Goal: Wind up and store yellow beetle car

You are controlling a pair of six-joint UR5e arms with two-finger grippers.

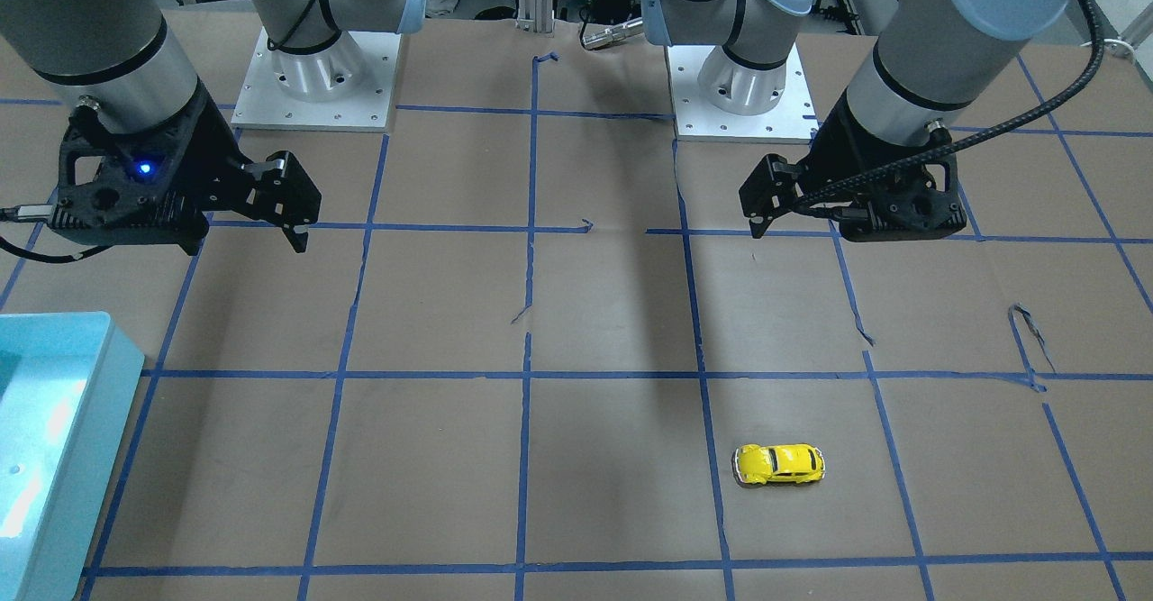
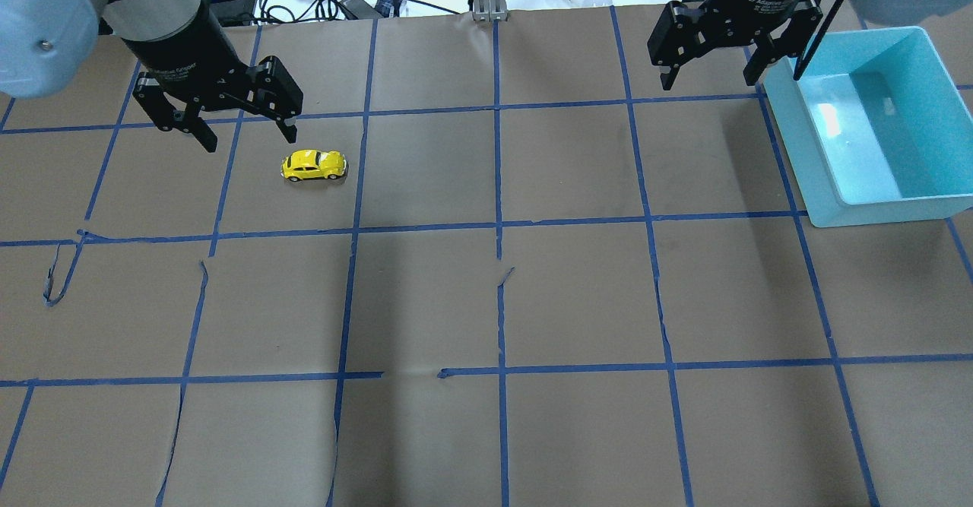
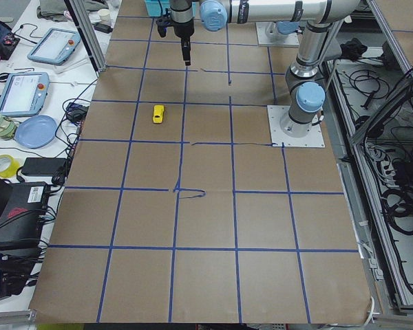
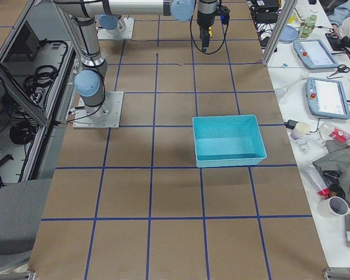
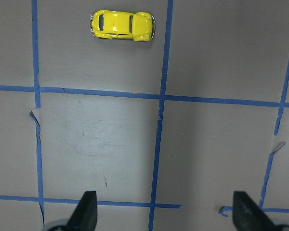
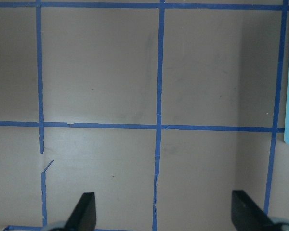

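The yellow beetle car (image 2: pixel 314 165) sits on its wheels in the upper left of the overhead view, inside one taped square of the worktop (image 2: pixel 578 294) and clear of the blue lines. The left claw (image 2: pixel 249 142) hangs just above and left of it in that frame, fingers spread wide and holding nothing. The right claw (image 2: pixel 709 83) is spread and empty too, at the upper right beside the turquoise bin (image 2: pixel 828 210).

The likeliest trouble is the approach. In the left wrist view the car lies at the top of the frame, well off the line between the two fingertips, so a straight descent would probably miss it or clip one end. On free wheels, a clipped car would roll away.

The body is small, glossy and rounded — fingers closing high on the roof could squeeze it out sideways.

Winding probably means dragging it backwards on the paper. The torn seams and raised tape edges could snag a wheel.

The bin is across the whole frame, so a wound car let go early might shoot off.
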